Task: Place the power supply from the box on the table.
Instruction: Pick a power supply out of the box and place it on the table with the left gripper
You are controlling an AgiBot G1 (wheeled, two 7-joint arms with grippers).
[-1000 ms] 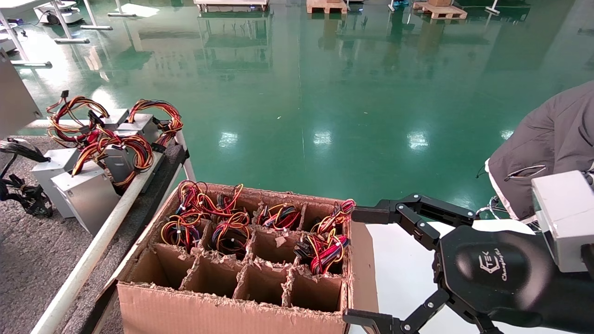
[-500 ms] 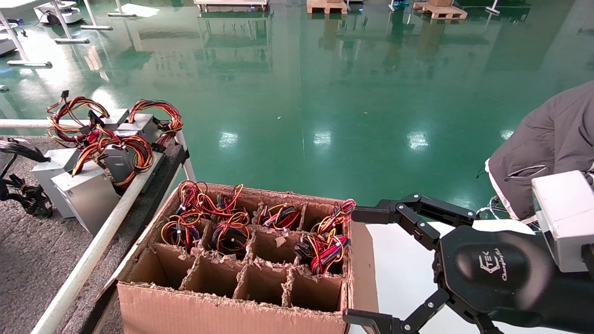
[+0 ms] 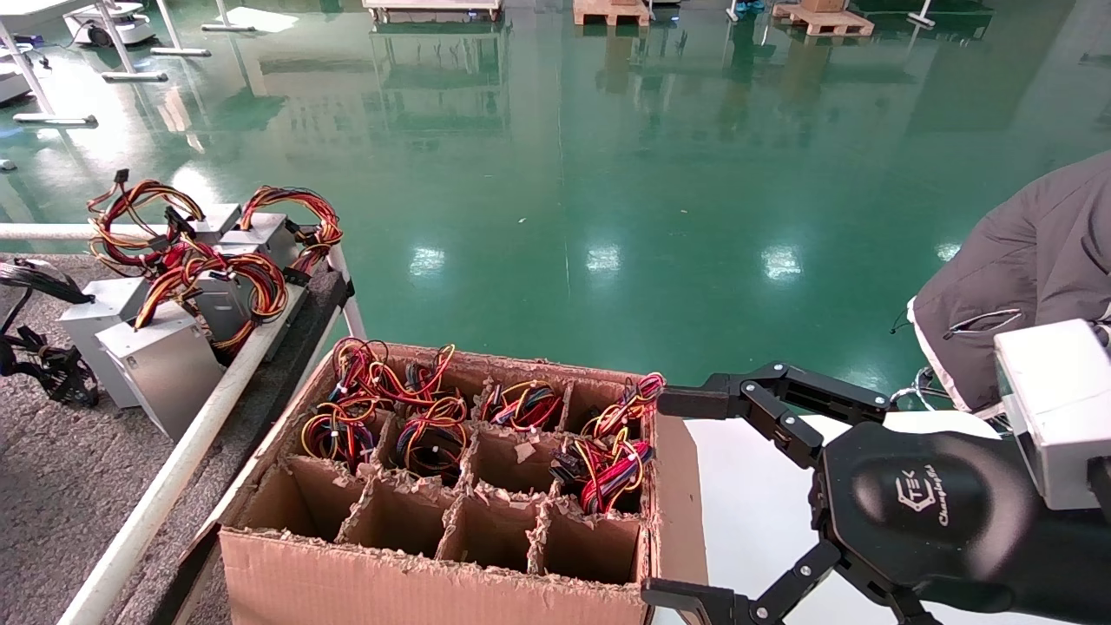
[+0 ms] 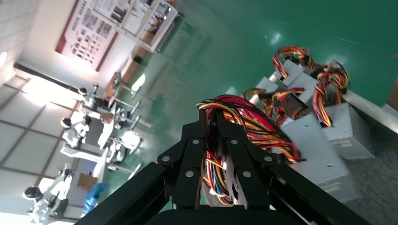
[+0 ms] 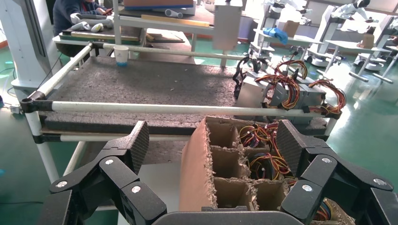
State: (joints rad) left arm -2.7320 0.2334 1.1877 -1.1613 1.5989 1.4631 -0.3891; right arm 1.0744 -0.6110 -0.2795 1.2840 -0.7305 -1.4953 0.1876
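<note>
My left gripper (image 4: 213, 133) is out of the head view; in its wrist view it is shut on the looped red, yellow and black wires of a grey power supply (image 4: 312, 154). That unit hangs below the fingers over the table (image 4: 375, 183). The right wrist view shows the same hanging grey unit (image 5: 226, 23) above the far side of the carpeted table (image 5: 141, 82). The brown box (image 3: 417, 582) with its divider grid holds more wire bundles (image 3: 608, 469) in its far cells. My right gripper (image 3: 667, 499) stands open beside the box's right wall, holding nothing.
Several grey power supplies (image 3: 161, 360) with wire loops stand on the table (image 3: 52, 486) near its white tube rail (image 3: 174, 477). The box's near cells (image 3: 486, 529) are empty. A person in a grey jacket (image 3: 1024, 260) is at the right. A paper cup (image 5: 122, 55) sits on the table's far side.
The grey power supply that showed at the head view's left edge a second ago has moved out of that view to the left. The right arm has not moved.
</note>
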